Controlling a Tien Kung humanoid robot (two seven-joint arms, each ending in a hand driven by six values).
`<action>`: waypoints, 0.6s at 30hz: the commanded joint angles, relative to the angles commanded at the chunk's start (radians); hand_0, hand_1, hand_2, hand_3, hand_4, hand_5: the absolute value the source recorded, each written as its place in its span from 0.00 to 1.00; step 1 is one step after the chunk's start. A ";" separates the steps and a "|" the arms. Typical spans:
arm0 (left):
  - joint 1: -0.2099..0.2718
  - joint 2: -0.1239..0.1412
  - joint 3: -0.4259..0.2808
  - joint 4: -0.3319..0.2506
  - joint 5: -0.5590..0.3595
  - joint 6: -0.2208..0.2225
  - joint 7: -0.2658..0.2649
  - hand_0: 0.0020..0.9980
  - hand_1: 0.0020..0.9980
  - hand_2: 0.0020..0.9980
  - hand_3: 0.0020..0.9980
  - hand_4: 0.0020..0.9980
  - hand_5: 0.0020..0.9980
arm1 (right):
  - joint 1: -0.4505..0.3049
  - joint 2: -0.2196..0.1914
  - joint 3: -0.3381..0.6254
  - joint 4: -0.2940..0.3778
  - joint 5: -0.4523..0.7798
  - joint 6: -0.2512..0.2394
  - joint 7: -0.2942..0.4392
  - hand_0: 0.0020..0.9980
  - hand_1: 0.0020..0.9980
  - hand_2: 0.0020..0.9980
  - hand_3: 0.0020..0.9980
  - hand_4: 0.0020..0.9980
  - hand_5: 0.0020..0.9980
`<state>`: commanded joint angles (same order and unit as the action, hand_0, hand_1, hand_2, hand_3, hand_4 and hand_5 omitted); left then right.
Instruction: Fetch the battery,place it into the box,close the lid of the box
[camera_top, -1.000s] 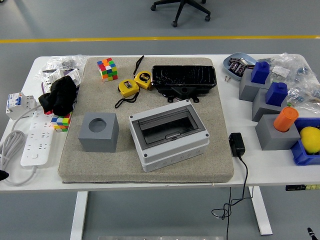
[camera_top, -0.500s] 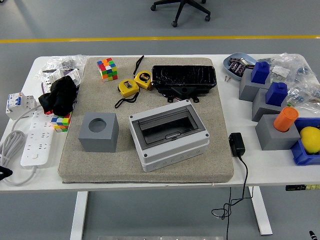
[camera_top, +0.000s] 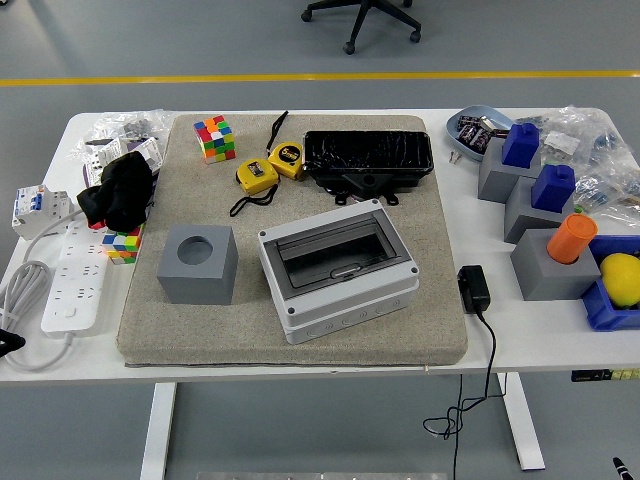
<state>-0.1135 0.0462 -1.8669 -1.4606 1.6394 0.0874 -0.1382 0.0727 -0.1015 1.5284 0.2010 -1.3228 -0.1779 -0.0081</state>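
The mat (camera_top: 150, 300) looks like rough, matt beige felt. The grey box (camera_top: 340, 270) is smooth plastic (slightly glossy lid); the black case (camera_top: 368, 155) behind shines, and the 2 tape measures (camera_top: 270, 165) look like glossy yellow plastic.

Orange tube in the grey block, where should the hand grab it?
Grip the orange tube around its upper part, coming down from above. Only that end sticks out; the rest sits in the hole of the grey block, so it should probably lift straight up and out.
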 joint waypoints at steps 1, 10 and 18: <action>0.000 0.000 0.000 -0.001 0.002 0.000 0.001 0.85 0.81 0.77 0.77 1.00 1.00 | -0.001 0.001 0.003 0.000 0.000 -0.001 0.000 0.85 0.82 0.80 0.82 1.00 1.00; -0.002 0.001 0.006 0.005 -0.017 0.006 -0.015 0.84 0.80 0.76 0.75 1.00 1.00 | 0.002 0.003 0.012 -0.001 -0.006 -0.002 -0.001 0.85 0.82 0.80 0.82 1.00 1.00; -0.003 0.005 0.014 0.002 -0.004 -0.027 0.012 0.81 0.79 0.76 0.73 1.00 1.00 | 0.002 0.005 0.010 -0.001 -0.004 -0.004 0.000 0.86 0.83 0.80 0.83 1.00 1.00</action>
<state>-0.1161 0.0516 -1.8528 -1.4588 1.6358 0.0604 -0.1257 0.0744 -0.0961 1.5383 0.2002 -1.3267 -0.1823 -0.0084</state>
